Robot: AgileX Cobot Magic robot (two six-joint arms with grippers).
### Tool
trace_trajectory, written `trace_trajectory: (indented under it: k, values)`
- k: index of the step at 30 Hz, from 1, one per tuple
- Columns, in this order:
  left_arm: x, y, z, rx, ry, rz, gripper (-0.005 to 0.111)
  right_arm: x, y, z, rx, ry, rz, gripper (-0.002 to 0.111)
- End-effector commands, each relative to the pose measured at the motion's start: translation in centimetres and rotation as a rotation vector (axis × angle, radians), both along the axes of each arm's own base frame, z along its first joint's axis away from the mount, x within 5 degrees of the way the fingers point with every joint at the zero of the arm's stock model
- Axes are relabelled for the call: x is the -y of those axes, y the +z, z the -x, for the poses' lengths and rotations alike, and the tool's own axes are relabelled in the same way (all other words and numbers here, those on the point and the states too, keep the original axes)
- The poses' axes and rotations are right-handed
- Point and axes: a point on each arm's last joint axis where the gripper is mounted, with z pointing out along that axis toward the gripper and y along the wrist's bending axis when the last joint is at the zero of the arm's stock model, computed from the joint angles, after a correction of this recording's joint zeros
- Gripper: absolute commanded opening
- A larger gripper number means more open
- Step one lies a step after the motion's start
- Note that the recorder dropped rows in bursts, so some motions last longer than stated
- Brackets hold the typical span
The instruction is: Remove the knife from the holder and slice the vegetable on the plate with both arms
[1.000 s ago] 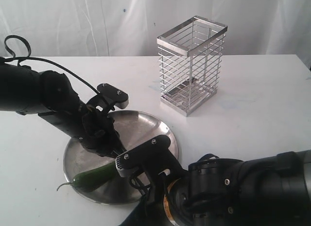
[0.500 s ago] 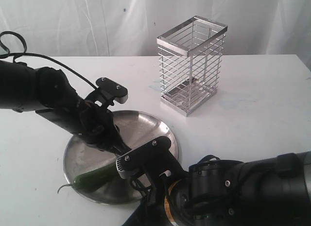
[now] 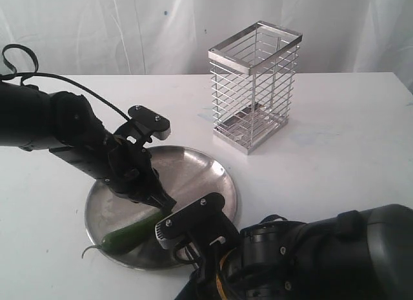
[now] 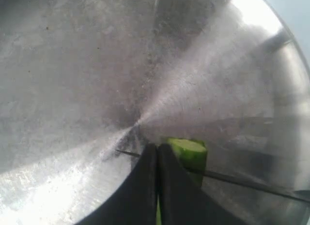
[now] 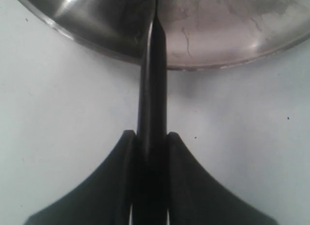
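The dark green vegetable (image 3: 127, 235) lies on the front left of the steel plate (image 3: 200, 171), stem outward. My left gripper (image 3: 165, 202) is shut, its tips pressed down on the vegetable by its cut end (image 4: 190, 154). The knife's thin black blade (image 4: 242, 181) crosses just behind that cut end. In the right wrist view my right gripper (image 5: 151, 138) is shut on the black knife (image 5: 152, 89), which points over the plate's rim (image 5: 218, 60). The wire holder (image 3: 255, 87) stands empty behind the plate.
The bulky right arm (image 3: 303, 261) fills the near right corner and hides the plate's front edge and its own gripper. The white table (image 3: 348, 139) runs to a white curtain at the back.
My left gripper has stayed on the vegetable's cut end. The vegetable has shifted slightly. The right arm has drawn lower in the exterior view.
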Motion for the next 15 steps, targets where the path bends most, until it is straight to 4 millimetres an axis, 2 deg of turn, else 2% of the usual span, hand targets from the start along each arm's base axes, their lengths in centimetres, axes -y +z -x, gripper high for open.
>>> trace_trajectory:
  k: [1, 15]
  values:
    - [-0.03, 0.23, 0.02, -0.001, 0.009, 0.01, 0.0, 0.01, -0.11, 0.04, -0.005, -0.004, 0.001, 0.0]
    - [0.0, -0.13, -0.23, 0.008, 0.017, 0.008, 0.0, -0.12, -0.08, 0.06, -0.005, 0.002, -0.013, 0.0]
